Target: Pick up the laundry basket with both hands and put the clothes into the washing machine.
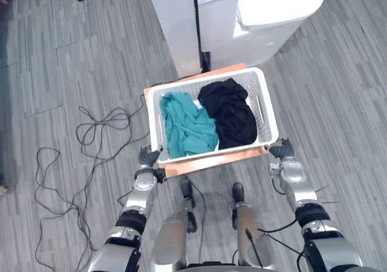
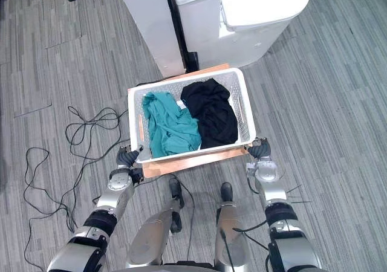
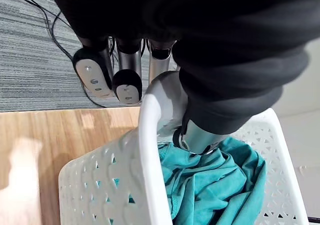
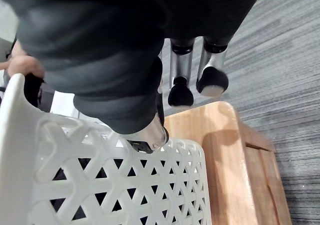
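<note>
Fingers (image 3: 92, 75) of left hand (image 1: 147, 159): straight, close side by side, down the outside of the laundry basket (image 1: 268, 115) at its near-left corner. Thumb (image 3: 197, 135) hooked over the rim to the inside, touching the teal garment (image 1: 187, 126); rim pinched between thumb and fingers. No such grip for right hand (image 1: 282, 152) at the near-right corner: fingers (image 4: 180, 92) straight and outside the basket, clear of the lattice wall, thumb (image 4: 147, 135) pressed on the wall just below the rim. Basket white, perforated, sitting flat on a low wooden platform (image 1: 211, 162), not yet lifted; platform edge visible along the near and left sides. Inside: teal garment bunched in the left half, black garment (image 1: 233, 112) bunched in the right half, the two touching in the middle. Washing machine (image 1: 275, 18) white, standing just beyond the basket's far side on grey plank-patterned floor (image 1: 344, 103). White cabinet (image 1: 175, 24) upright just left of the machine, dark gap between them.
</note>
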`<state>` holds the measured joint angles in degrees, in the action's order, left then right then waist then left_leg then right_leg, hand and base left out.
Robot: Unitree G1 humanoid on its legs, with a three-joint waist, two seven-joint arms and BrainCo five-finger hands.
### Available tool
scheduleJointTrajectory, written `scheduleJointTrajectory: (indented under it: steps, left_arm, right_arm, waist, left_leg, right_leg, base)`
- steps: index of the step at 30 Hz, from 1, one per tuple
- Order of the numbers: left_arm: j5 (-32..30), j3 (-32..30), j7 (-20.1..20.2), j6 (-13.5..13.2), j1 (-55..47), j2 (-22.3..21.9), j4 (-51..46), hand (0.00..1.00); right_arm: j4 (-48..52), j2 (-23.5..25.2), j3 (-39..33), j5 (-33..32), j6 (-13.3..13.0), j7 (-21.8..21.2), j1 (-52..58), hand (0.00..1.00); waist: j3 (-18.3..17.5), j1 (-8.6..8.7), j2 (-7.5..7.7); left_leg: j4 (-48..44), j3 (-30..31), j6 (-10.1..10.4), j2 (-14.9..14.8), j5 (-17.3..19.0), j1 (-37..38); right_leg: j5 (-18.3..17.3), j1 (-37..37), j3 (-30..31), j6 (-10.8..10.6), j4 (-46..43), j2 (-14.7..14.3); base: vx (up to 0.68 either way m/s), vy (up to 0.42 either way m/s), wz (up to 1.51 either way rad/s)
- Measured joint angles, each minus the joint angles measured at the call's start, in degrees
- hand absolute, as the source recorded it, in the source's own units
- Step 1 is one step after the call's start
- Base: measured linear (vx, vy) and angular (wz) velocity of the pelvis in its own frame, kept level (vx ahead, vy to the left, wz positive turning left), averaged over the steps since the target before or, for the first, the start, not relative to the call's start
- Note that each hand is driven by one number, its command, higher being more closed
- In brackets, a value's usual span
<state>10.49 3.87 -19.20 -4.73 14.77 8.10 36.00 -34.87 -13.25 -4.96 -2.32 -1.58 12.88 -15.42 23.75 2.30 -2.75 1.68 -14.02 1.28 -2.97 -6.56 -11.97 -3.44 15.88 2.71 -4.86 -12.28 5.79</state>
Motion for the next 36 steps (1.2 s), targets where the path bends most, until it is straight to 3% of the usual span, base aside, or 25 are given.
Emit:
scheduleJointTrajectory:
  steps: [7, 12, 17, 22, 26, 31, 36]
  left_arm:
    - [-0.70, -1.24, 1.20, 0.48, -4.63, 0.05, -1.38, 1.00]
    - [-2.26, -2.22, 1.71, 0.60, -6.57, 0.40, -2.09, 1.00]
    - [-2.31, -2.35, 1.65, 0.60, -6.68, 1.13, -3.08, 1.00]
    - [-2.30, -3.28, 1.32, 0.59, -6.87, 0.75, -4.93, 1.00]
    - [-2.23, -3.98, 1.08, 0.54, -6.25, -0.07, -5.08, 1.00]
    - [-2.24, -3.99, 0.23, 0.49, -5.82, -0.53, -5.08, 1.00]
    - [-2.24, -3.90, 0.00, 0.38, -4.79, -0.60, -5.09, 1.00]
  right_arm:
    - [2.44, 0.79, -4.12, 2.49, 0.76, 2.00, 4.46, 0.00]
    - [4.85, 0.23, -4.72, 3.58, 0.53, 2.46, 4.44, 0.00]
    - [4.86, -0.85, -4.79, 3.46, 0.46, 3.54, 2.39, 0.00]
    - [5.69, -0.72, -4.85, -3.21, -0.47, 3.28, 0.46, 0.00]
    - [7.20, -0.21, -3.06, -7.59, -1.61, 1.74, -0.20, 0.00]
    - [6.98, 1.60, 1.14, -7.69, -1.91, 0.36, -0.82, 0.00]
    - [0.58, 3.14, 5.20, -1.14, -0.27, -0.54, -3.18, 0.00]
  waist:
    - [-0.39, 0.16, 0.75]
    - [-1.41, 0.06, 2.63]
    - [-1.55, 0.09, 2.87]
    - [-1.53, 0.07, 2.89]
    - [-1.47, 0.07, 2.98]
    - [-1.26, 0.06, 3.36]
    - [-0.94, -0.08, 3.83]
  left_leg:
    - [0.08, 0.81, -0.02, 0.16, 0.00, 0.77]
    - [-0.16, 0.81, 0.06, 0.11, 0.63, 0.71]
    - [-0.18, 0.36, -0.06, 0.13, 0.69, 0.02]
    - [-1.15, 0.54, -0.51, 0.04, 0.54, -1.70]
    - [-2.08, 1.22, -0.86, 0.02, 0.81, -2.12]
    - [-2.18, 1.28, -0.83, 0.01, 0.83, -2.23]
    - [-2.29, 1.30, -0.57, 0.03, 1.00, -2.39]
  right_leg:
    - [1.24, -1.81, -0.19, -0.38, 2.46, 0.11]
    - [1.45, -1.66, 0.19, -0.57, 3.07, 0.07]
    - [2.36, -1.32, 0.57, -0.60, 4.14, 0.11]
    - [2.66, -0.53, 0.44, -0.61, 3.95, 0.10]
    - [2.69, -0.65, 0.32, -0.61, 3.93, 0.13]
    - [2.71, -0.54, 0.36, -0.58, 3.96, 0.13]
    - [2.90, -0.51, 0.31, -0.46, 4.29, 0.19]
  base:
    - [0.03, 0.008, 0.00]
    - [0.00, -0.002, -0.02]
    - [0.01, 0.001, -0.04]
    - [0.06, -0.012, 0.01]
    - [0.04, -0.010, 0.03]
    - [0.00, 0.000, 0.00]
    - [0.00, 0.000, 0.00]
